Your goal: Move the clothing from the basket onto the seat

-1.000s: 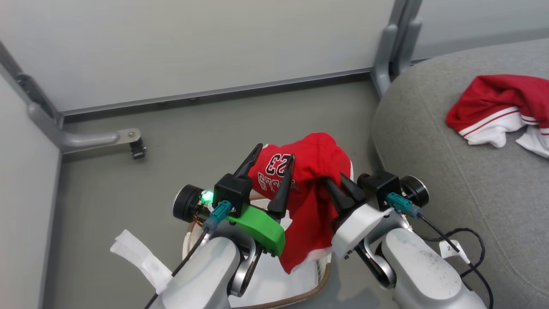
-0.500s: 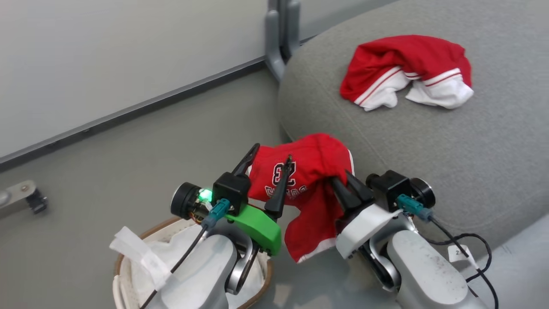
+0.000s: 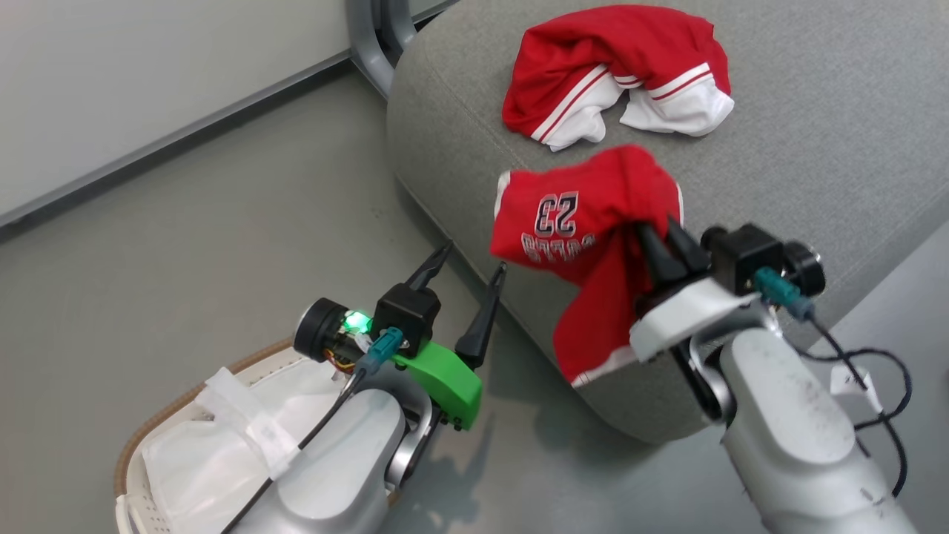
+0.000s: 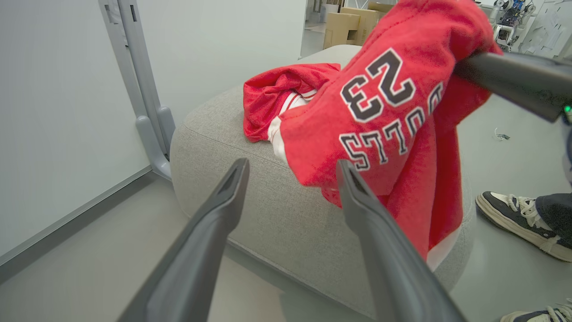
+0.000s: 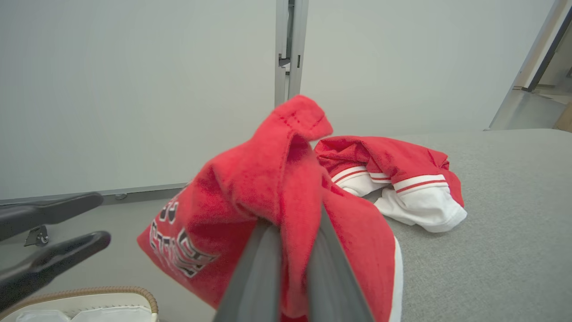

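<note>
1. Over the sofa's front edge, the right gripper (image 3: 656, 224) is pinched shut on a bunch of the red jersey (image 3: 571, 222). The hem dangles down the side of the seat (image 3: 815, 148).
2. Looks like mid-carry to me. Next it should go further over the seat, lower, then let go.
3. Left gripper (image 3: 474, 259) is spread wide with nothing in it, over the floor near the basket (image 5: 89, 296).
4. Another red garment (image 3: 615, 74) lies on the seat, so drop beside it. Someone's shoe (image 4: 518, 219) is near the sofa.
</note>
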You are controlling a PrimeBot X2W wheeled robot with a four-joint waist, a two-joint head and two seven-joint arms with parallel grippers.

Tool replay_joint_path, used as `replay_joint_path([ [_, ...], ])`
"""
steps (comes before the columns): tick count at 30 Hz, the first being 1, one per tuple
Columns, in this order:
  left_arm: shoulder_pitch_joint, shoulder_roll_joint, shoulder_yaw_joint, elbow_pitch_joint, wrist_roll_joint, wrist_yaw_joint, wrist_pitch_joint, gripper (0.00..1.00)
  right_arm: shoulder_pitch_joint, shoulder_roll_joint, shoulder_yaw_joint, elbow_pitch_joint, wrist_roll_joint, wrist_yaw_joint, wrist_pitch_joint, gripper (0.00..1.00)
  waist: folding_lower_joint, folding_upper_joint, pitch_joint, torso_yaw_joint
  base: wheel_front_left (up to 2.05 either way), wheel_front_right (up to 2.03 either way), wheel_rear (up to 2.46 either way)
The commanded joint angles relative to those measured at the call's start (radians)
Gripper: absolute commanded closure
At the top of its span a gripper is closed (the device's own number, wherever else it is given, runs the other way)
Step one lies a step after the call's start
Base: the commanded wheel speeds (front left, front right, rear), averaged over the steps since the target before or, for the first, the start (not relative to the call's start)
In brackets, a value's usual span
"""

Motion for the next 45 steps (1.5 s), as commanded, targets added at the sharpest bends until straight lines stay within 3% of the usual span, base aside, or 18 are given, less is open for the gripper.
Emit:
replay_joint_path([
  [1, -0.009, 0.020, 0.006, 0.007, 0.008, 0.009, 0.000, 0.00, -0.053, -0.014, -0.013, 0.004, -0.012, -0.001, -0.002, 1.00, 0.0000, -0.0001, 0.041, -0.011, 0.00, 0.00, 0.00],
  [13, -0.093, 0.046, -0.033, -0.007, 0.059, 0.006, 0.021, 0.00, -0.522, -0.322, -0.203, 0.169, -0.119, -0.001, -0.002, 1.00, 0.0000, -0.0001, 0.239, 0.136, 0.00, 0.00, 0.00],
  [19, -0.130, 0.053, -0.042, -0.023, 0.079, 0.007, 0.020, 0.00, -0.657, -0.384, -0.301, 0.325, -0.197, -0.001, -0.002, 1.00, 0.0000, -0.0001, 0.326, 0.208, 0.00, 0.00, 0.00],
  [24, -0.153, 0.041, -0.042, -0.024, 0.079, 0.012, 0.015, 0.00, -0.653, -0.376, -0.368, 0.435, -0.249, -0.001, -0.002, 1.00, 0.0000, -0.0001, 0.370, 0.261, 0.00, 0.00, 0.00],
  [25, -0.155, 0.038, -0.040, -0.026, 0.078, 0.017, 0.014, 0.00, -0.633, -0.372, -0.392, 0.465, -0.256, -0.001, -0.002, 0.73, 0.0000, -0.0001, 0.377, 0.269, 0.00, 0.00, 0.00],
  [26, -0.156, 0.037, -0.040, -0.025, 0.078, 0.017, 0.014, 0.00, -0.618, -0.369, -0.412, 0.483, -0.262, -0.001, -0.002, 0.29, 0.0000, -0.0001, 0.380, 0.275, 0.00, 0.00, 0.00],
  [27, -0.154, 0.034, -0.039, -0.024, 0.074, 0.018, 0.012, 0.00, -0.603, -0.366, -0.436, 0.503, -0.267, -0.001, -0.001, 0.00, 0.0000, -0.0001, 0.382, 0.282, 0.00, 0.00, 0.00],
  [35, -0.119, 0.053, -0.006, 0.004, 0.048, 0.033, 0.002, 0.00, -0.456, -0.312, -0.564, 0.491, -0.296, -0.001, -0.001, 0.00, 0.0000, -0.0001, 0.345, 0.288, 0.00, 0.00, 0.00],
  [45, -0.023, 0.077, 0.075, -0.013, 0.031, 0.056, -0.001, 0.00, -0.207, -0.226, -0.481, 0.337, -0.250, -0.001, -0.001, 0.00, 0.0000, -0.0001, 0.223, 0.283, 0.00, 0.00, 0.00],
])
